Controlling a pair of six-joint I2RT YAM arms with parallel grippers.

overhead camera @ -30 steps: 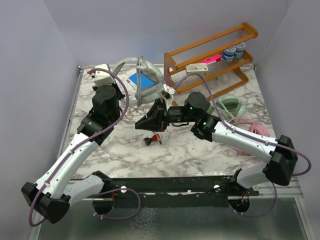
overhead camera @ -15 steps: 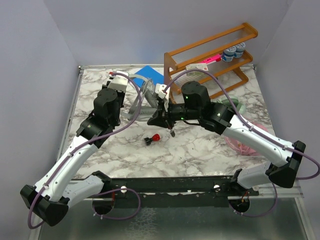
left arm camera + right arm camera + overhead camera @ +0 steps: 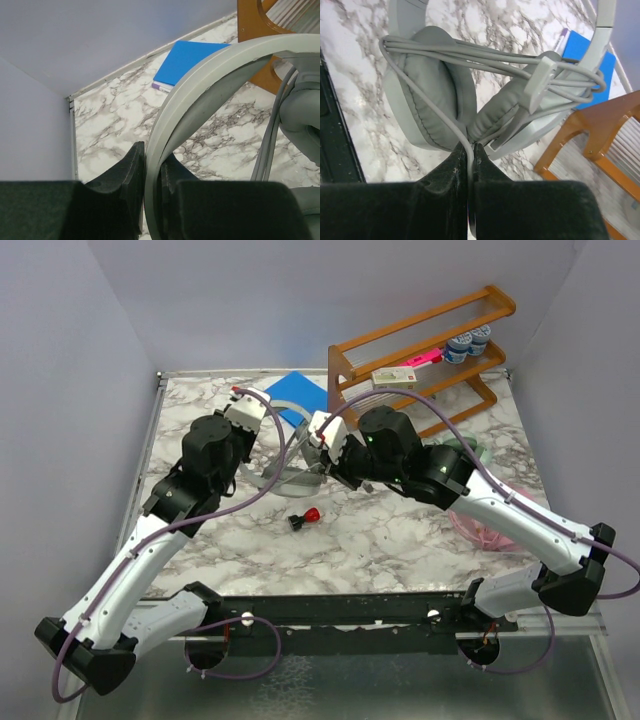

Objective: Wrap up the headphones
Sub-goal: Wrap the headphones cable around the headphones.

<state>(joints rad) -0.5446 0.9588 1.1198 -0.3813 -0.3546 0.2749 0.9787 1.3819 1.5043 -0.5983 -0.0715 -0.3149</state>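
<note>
The wooden rack (image 3: 420,340) at the table's (image 3: 400,540) far right corner holds small tins (image 3: 468,342) and a flat box (image 3: 394,375). The grey headphones (image 3: 280,462) hang over the middle. A second ago they partly hid the blue book (image 3: 300,390). Their band (image 3: 200,80) runs back to front. The left gripper (image 3: 151,167) pinches the band, and the right gripper (image 3: 469,155) pinches the cable (image 3: 435,115).

No text, brand, number or sign can be read in any view. Markings on the small box (image 3: 394,375) and the cans (image 3: 468,342) on the wooden rack (image 3: 420,325) are too small to be read.
</note>
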